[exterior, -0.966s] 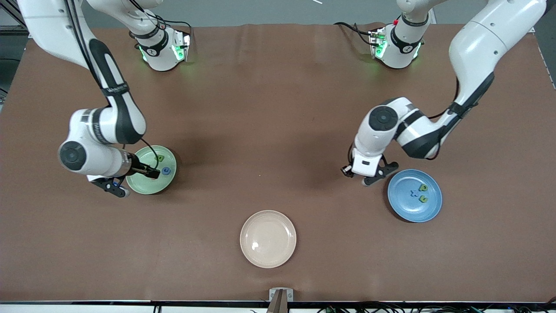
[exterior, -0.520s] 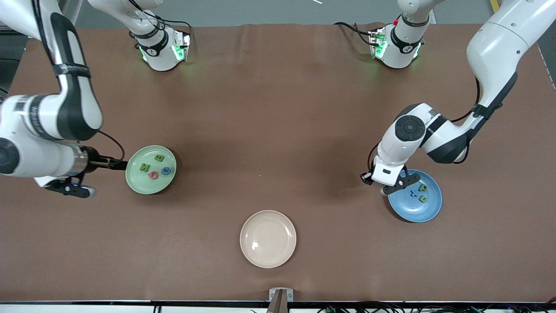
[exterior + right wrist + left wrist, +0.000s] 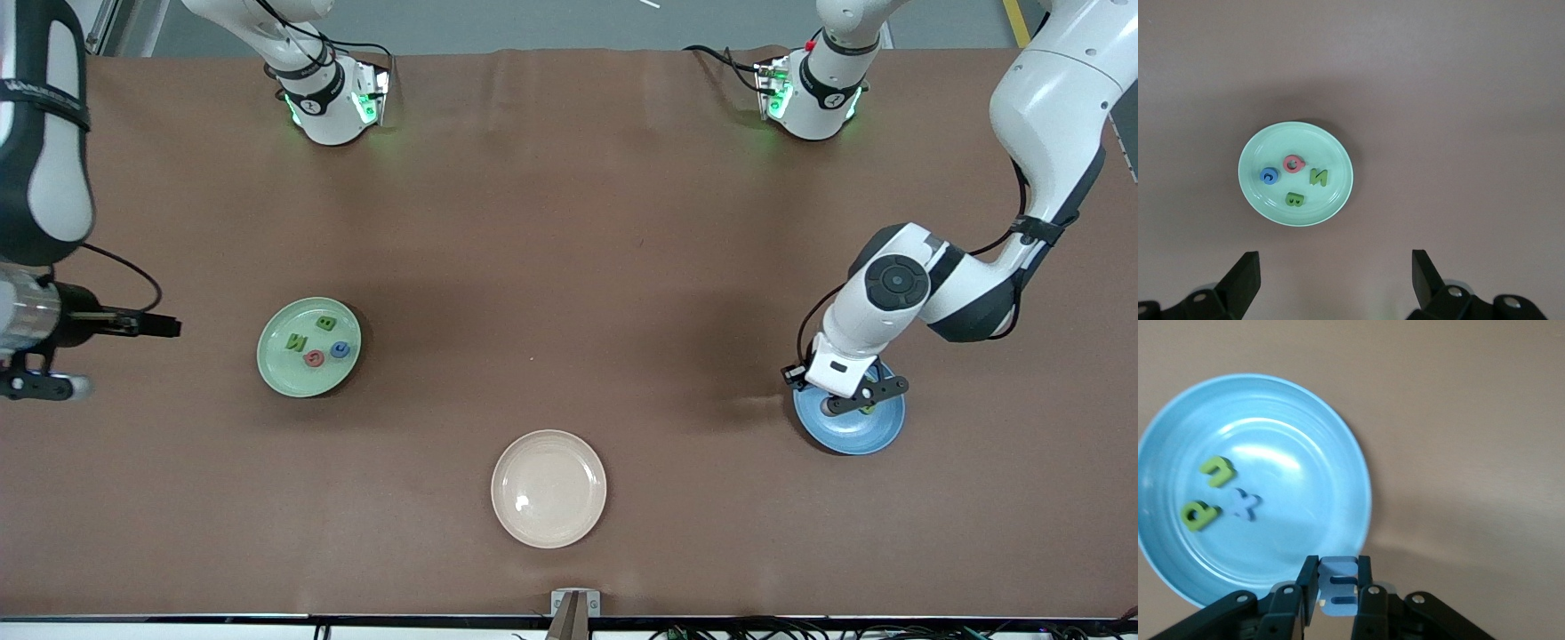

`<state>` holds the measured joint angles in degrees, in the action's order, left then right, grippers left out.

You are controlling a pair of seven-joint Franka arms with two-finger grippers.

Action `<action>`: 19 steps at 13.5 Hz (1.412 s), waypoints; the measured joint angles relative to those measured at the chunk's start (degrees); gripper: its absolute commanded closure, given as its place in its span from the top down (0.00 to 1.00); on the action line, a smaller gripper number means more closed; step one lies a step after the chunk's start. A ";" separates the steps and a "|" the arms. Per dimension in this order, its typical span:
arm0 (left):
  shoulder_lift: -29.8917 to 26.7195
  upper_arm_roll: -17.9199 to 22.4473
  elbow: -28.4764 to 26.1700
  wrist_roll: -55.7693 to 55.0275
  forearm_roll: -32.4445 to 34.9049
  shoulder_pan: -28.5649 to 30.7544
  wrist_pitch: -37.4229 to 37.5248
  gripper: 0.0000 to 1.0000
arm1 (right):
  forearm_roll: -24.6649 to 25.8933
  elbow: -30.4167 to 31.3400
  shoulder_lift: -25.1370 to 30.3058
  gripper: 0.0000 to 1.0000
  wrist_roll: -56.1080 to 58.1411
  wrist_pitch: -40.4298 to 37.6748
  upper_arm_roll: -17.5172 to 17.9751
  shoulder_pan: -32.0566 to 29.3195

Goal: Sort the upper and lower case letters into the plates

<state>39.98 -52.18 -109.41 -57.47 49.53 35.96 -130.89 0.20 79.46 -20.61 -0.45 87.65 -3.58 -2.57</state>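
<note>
The left gripper [image 3: 1337, 587], clamped on the blue m [image 3: 1337, 585], hides the upper part of the blue plate [image 3: 880, 431] from the front; the right gripper [image 3: 1336, 280] hangs spread, its fingertips in view.

1. Even, bright overhead light; soft shadows lie beside the light green plate [image 3: 308, 347] and cream-beige plate [image 3: 548, 488].
2. Glare streaks the blue plate [image 3: 1255, 490] in the left wrist view.
3. Green lamps glow on both arm bases.
</note>
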 measured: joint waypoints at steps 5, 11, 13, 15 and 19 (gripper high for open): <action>0.21 2.94 0.73 5.13 0.00 1.20 -0.08 0.08 | -0.02 -1.54 -0.39 1.00 0.04 -1.50 1.02 0.33; 0.60 4.30 1.44 5.65 0.00 1.18 -0.14 1.00 | -0.04 -1.24 0.48 1.00 0.65 -4.31 1.16 0.67; 0.60 4.29 2.33 5.65 0.00 1.13 -0.18 1.00 | -0.04 1.31 2.60 1.00 0.68 -2.65 1.18 1.55; 0.60 3.82 3.62 5.65 0.00 1.04 -0.18 1.00 | -0.04 5.14 5.73 1.00 0.68 -0.54 1.18 2.07; -1.02 1.22 6.78 11.04 -0.19 1.07 1.33 1.00 | -0.04 10.66 11.66 1.00 0.69 0.53 1.16 2.16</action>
<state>38.97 -50.96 -102.63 -46.42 49.34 37.03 -129.56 0.16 90.12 -8.94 0.24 88.18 -2.42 -0.41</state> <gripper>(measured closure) 0.000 0.000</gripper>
